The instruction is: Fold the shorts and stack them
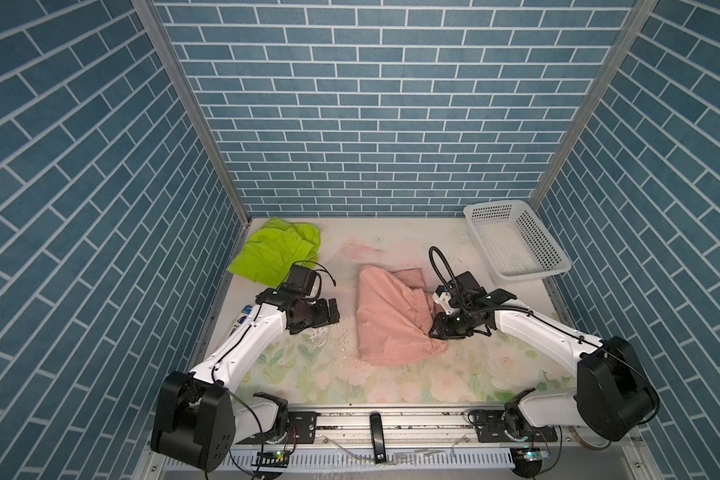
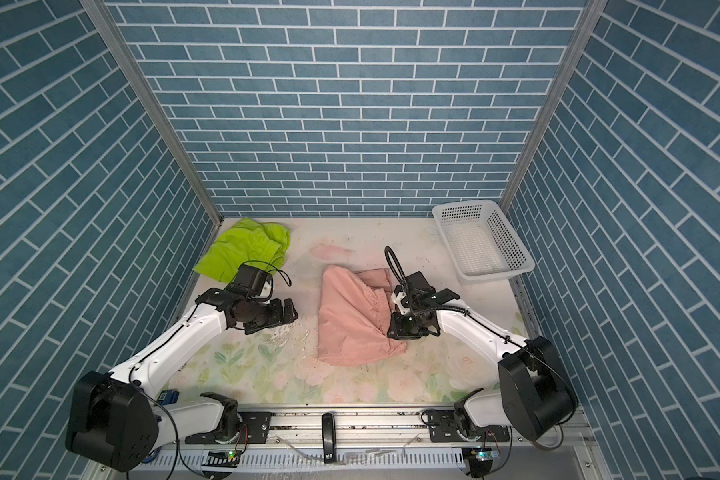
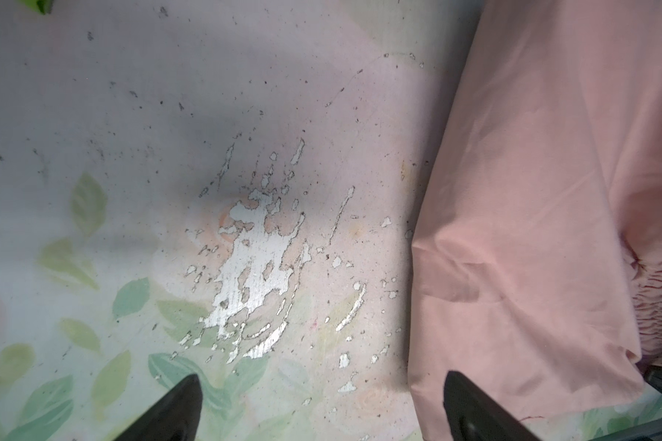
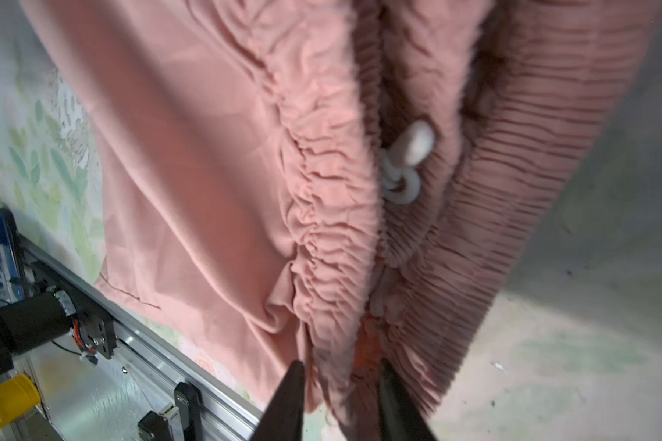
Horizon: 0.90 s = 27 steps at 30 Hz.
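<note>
at ten o'clock on the floral-printed tabletop (image 1: 391, 382), bright lime green thin fabric shorts (image 1: 273, 253) (image 2: 242, 249), crumpled in the far left corner, touched by neither arm.

at five o'clock of that pair, left gripper (image 1: 332, 315) (image 2: 289, 311) (image 3: 322, 382), hovering above bare table with jaws spread wide and nothing between them. under it in the left wrist view, a flaked white patch of wear (image 3: 253, 267) in the print.

at the table's centre, salmon pink thin fabric shorts (image 1: 387, 320) (image 2: 350, 324) (image 3: 543, 229) (image 4: 207, 172), rumpled and partly doubled over, gathered elastic waistband turned toward three o'clock. well apart from the lime pair, not stacked.

at four o'clock of the pink pair, right gripper (image 1: 433, 328) (image 2: 391, 328) (image 4: 341, 370), low at the cloth's edge, black fingers parting on both sides of a ridge of the gathered waistband, not pinching it. white drawstring knot (image 4: 406, 168) peeking out between the waistband's folds, beyond the tips.

at two o'clock, white perforated plastic basket (image 1: 533, 275) (image 2: 495, 276), set in the far right corner, apart from both pairs.
</note>
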Each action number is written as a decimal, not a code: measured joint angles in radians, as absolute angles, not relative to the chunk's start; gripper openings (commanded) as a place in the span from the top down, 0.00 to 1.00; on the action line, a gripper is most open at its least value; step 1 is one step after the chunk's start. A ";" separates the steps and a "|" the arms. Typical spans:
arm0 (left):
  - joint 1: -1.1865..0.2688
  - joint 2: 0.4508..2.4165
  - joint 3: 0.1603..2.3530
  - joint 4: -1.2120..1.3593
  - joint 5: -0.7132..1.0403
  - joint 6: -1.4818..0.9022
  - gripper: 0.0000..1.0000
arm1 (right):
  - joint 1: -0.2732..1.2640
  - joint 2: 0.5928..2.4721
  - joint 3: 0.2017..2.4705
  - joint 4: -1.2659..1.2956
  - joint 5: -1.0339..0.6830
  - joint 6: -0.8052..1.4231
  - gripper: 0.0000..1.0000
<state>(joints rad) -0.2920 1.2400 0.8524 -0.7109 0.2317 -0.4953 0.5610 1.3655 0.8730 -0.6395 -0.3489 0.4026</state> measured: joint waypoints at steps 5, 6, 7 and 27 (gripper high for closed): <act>-0.292 1.243 0.852 -0.694 0.256 -0.495 0.00 | 0.585 1.356 0.988 -0.601 -0.314 0.360 0.56; -0.292 1.243 0.850 -0.683 0.265 -0.496 0.00 | 0.597 1.356 1.001 -0.572 -0.315 0.352 0.63; -0.294 1.239 0.845 -0.668 0.275 -0.496 0.00 | 0.606 1.356 1.007 -0.537 -0.319 0.343 0.73; -0.628 1.403 0.758 -0.292 0.325 -0.579 0.00 | 0.504 1.679 1.029 -0.224 -0.415 0.263 1.00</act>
